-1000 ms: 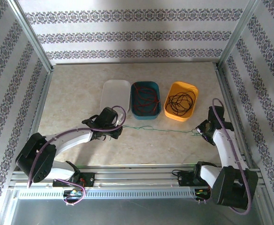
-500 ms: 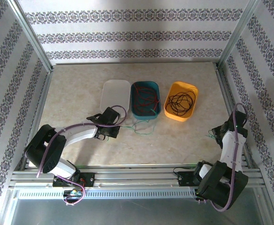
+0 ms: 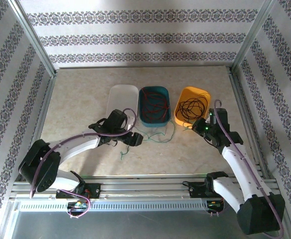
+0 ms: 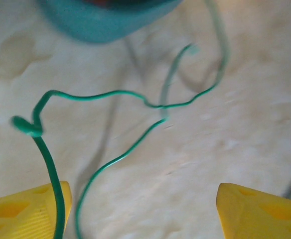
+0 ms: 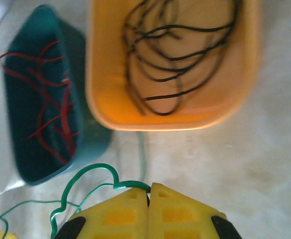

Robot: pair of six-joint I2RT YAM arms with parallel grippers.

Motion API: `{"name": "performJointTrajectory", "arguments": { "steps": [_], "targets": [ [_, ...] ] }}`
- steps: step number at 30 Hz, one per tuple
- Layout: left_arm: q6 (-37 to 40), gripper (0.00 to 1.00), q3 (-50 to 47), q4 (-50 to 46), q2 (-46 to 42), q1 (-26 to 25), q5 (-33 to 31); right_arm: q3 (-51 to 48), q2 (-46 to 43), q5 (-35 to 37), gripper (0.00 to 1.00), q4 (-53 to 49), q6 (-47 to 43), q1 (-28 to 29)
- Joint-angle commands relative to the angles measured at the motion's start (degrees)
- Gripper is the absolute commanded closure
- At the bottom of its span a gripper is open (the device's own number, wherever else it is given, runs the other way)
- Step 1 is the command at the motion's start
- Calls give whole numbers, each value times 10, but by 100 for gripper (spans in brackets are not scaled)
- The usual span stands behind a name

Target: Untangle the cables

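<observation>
Green cable strung between both arms – colours going to trays, by my read.

Table [image 3: 80,99] carries the orange tray [image 3: 195,89] with black cables [image 3: 193,107] and the teal tray [image 3: 154,89] with red cables [image 3: 155,105]. Right gripper [image 5: 149,199] is pinching the green cable [image 4: 110,93] just before the orange tray, likely to lift it. Left gripper [image 4: 145,209] is spread wide over the loose loops on the table.

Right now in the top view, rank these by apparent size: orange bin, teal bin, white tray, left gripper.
Largest to smallest:
1. orange bin, only marginally ahead.
2. teal bin and white tray: too alike to separate.
3. left gripper, clearly smallest.
</observation>
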Motion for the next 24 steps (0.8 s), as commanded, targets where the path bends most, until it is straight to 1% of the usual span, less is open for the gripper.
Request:
{"name": "performJointTrajectory", "arguments": {
  "steps": [1,3,5,7,9,11,14,16,20,22,24],
  "targets": [
    [-18,24,44,57,-3,-1,121,-1,16,-21,100,55,-15,55],
    [-34,23,59,83,12,-1,167,16,37,-16,100,66,-29,95],
    [-44,23,71,110,26,-1,191,38,59,-13,100,74,-45,130],
    [-48,24,85,128,41,-1,201,60,83,-11,100,76,-59,158],
    [-48,24,109,126,64,-1,216,82,107,-12,100,76,-75,185],
    [-48,25,126,126,82,-1,233,98,126,-12,100,80,-82,204],
    [-46,28,138,121,96,-1,238,115,146,-18,100,90,-83,224],
    [-43,35,137,122,98,-1,234,121,153,-19,100,95,-84,234],
    [-48,54,131,135,100,-1,218,128,158,-22,100,97,-98,253],
    [-56,67,123,149,100,0,215,130,158,-28,100,94,-104,255],
    [-64,85,116,159,98,0,211,131,158,-31,100,89,-109,256]
  ]
}}
